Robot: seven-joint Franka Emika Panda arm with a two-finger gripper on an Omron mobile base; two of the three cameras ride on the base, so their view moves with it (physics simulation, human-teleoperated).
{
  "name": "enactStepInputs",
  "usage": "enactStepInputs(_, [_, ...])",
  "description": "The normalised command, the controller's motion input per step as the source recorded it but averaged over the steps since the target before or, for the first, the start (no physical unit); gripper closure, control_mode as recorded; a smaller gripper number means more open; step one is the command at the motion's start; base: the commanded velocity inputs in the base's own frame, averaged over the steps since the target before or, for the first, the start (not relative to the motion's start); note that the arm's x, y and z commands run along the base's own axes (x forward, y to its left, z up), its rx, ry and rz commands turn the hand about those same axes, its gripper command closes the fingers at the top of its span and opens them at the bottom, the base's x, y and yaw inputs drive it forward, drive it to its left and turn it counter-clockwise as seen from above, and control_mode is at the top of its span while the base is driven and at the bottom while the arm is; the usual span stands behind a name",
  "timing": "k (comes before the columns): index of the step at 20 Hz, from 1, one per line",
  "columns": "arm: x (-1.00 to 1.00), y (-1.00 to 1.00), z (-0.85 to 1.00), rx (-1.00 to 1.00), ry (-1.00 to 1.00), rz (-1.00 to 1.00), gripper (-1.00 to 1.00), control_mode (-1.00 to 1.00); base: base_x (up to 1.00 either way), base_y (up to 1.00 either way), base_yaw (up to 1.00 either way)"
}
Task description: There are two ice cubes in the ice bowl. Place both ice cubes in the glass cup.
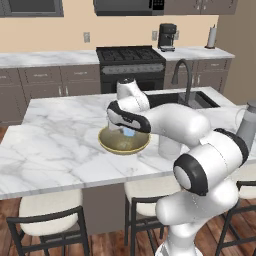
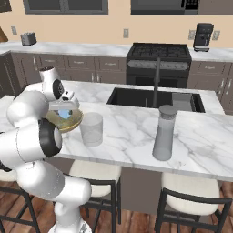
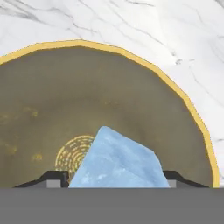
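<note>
The golden-tan ice bowl (image 1: 122, 150) (image 2: 73, 124) (image 3: 175, 87) sits on the marble island, near its front edge. My gripper (image 1: 122, 131) (image 2: 63, 109) (image 3: 114, 177) reaches down into it. In the hand view a pale-blue ice cube (image 3: 118, 159) hangs tilted above the bowl's olive floor, right between my two fingertips (image 3: 54, 177). They stand close against its sides and hold it up. The same ice cube (image 1: 129, 132) (image 2: 65, 113) shows under the hand in both base views. The clear glass cup (image 2: 92, 129) (image 1: 169, 145) stands upright just right of the bowl.
A tall grey jug (image 2: 164, 134) (image 1: 247, 125) stands further right on the island. Behind it are the sink (image 2: 136, 98) and faucet (image 2: 157, 82). Stools (image 1: 50, 220) line the island's near side, and my arm crosses over the bowl.
</note>
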Motion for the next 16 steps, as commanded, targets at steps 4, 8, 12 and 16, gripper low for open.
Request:
enactStepInputs(4, [-0.45, -0.59, 0.98, 0.05, -0.04, -0.15, 1.00, -1.00, 0.00, 0.00, 0.00])
enactStepInputs(8, [-0.08, -1.00, 0.69, 0.19, 0.08, -0.20, 1.00, -1.00, 0.00, 0.00, 0.00])
enactStepInputs(12, [0.00, -1.00, 0.41, 0.23, 0.14, -0.23, 1.00, -1.00, 0.00, 0.00, 0.00])
enactStepInputs(16, [-0.06, -0.69, 0.04, 0.07, 0.04, -0.15, 1.00, -1.00, 0.00, 0.00, 0.00])
